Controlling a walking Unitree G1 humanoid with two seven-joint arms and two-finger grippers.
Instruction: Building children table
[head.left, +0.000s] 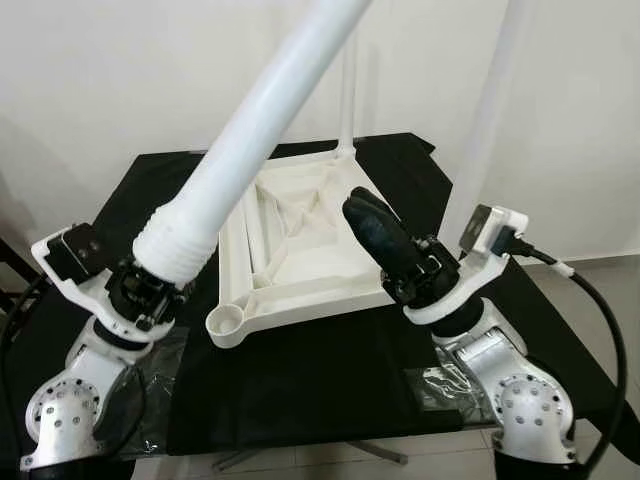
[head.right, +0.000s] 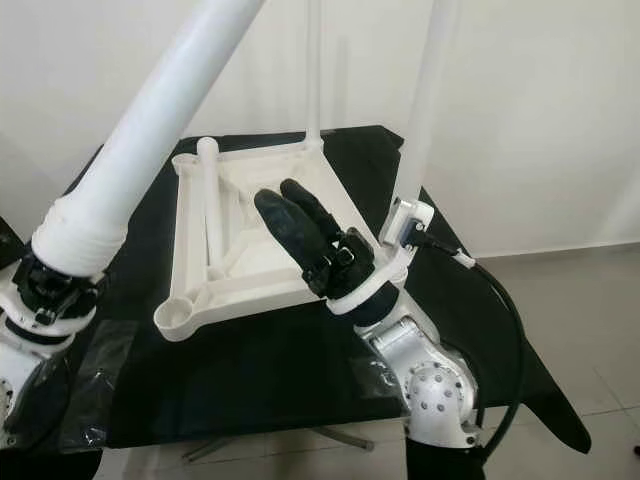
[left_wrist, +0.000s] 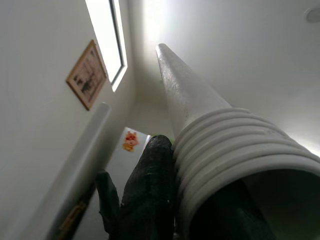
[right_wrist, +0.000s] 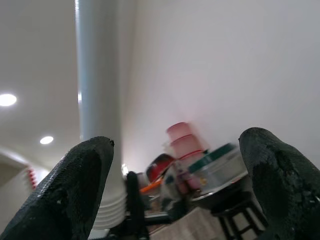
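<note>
left gripper (head.left: 150, 285) being closed round ribbed end of table leg (head.left: 262, 110), top cut off | right gripper (head.left: 368, 222) being held open, empty, over upturned tabletop (head.left: 300, 290)

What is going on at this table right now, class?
The robot is putting together a white children's table. The tabletop lies upside down on a black surface, with legs already standing in its right corners. The left gripper holds another white leg by its ribbed end, tilted above the near empty corner socket. The right gripper hovers open over the tabletop.
</note>
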